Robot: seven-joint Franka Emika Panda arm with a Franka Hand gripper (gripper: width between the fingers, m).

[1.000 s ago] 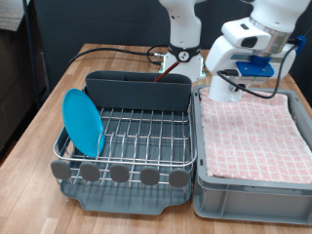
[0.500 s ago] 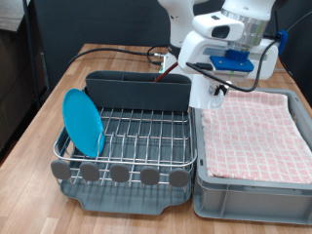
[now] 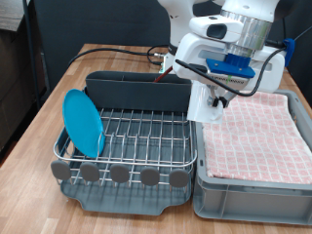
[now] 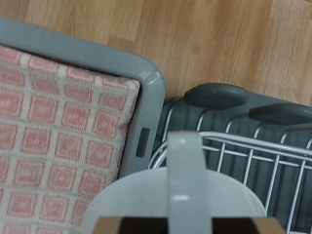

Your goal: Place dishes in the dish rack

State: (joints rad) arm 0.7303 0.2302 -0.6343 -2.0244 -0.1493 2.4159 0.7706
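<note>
One white cup (image 3: 205, 102) sits in our end effector (image 3: 207, 105), which hangs above the seam between the dish rack (image 3: 127, 132) and the grey tub (image 3: 252, 185), beside the rack's far corner on the exterior view's right. In the wrist view we see the cup (image 4: 175, 200) directly under the camera with its pale handle (image 4: 185, 171) running down across its rim, so we read the end effector as closed on the cup; the tips of both fingers show at the bottom edge, either side of the handle. Below the cup in that view lie the rounded corner of the tub (image 4: 146, 83) and two of the grey rounded pads along the rack's front edge (image 4: 219, 97), with a few rack wires (image 4: 278, 161) beside them.

Outward from there, the rack's trough (image 3: 136, 90) runs along its far side, and we make out a reddish-brown handle (image 3: 166, 64) sticking up from inside it near its right end, too small for us to name with certainty. The blue plate (image 3: 83, 122) stands on edge in the rack's wires at the side farthest from the end effector. The pink checked cloth (image 3: 255, 132) lines the tub, just beside the rack. Rack and tub both rest on the wooden table (image 3: 44, 117).
</note>
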